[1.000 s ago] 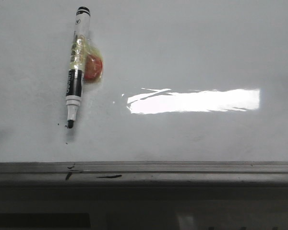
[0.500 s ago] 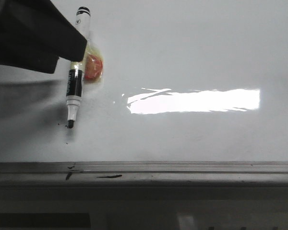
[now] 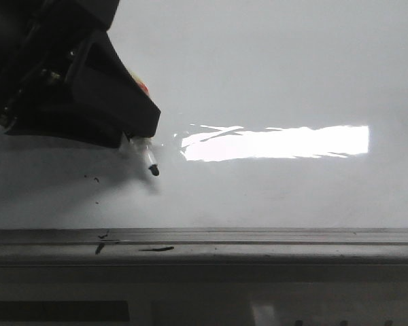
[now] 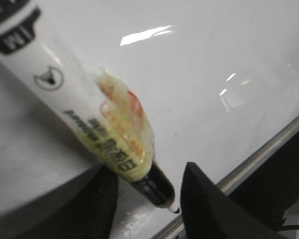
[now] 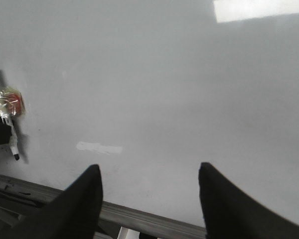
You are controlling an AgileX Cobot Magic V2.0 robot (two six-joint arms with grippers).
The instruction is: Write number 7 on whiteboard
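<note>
The whiteboard (image 3: 279, 68) is glossy white with a grey ledge (image 3: 258, 238) along its near edge. No number 7 shows on it. My left gripper (image 3: 132, 129) is down over a black-and-white marker (image 3: 149, 159) wrapped in yellowish tape. In the left wrist view the marker (image 4: 114, 134) lies between the jaws of the left gripper (image 4: 150, 172). One finger (image 4: 102, 204) touches it and a gap remains at the other finger (image 4: 204, 199). My right gripper (image 5: 149, 172) is open and empty over bare board near the ledge. It sees the marker (image 5: 12, 142) far off.
Small stray black specks (image 3: 95, 178) sit on the board. Short black dashes (image 3: 156, 249) mark the ledge. A bright rectangular light reflection (image 3: 279, 142) lies mid-board. A red piece (image 3: 144, 87) taped to the marker peeks past the left gripper.
My left gripper has come in from the upper left and dropped over the marker. The marker's tip has swung to the right across the board.
</note>
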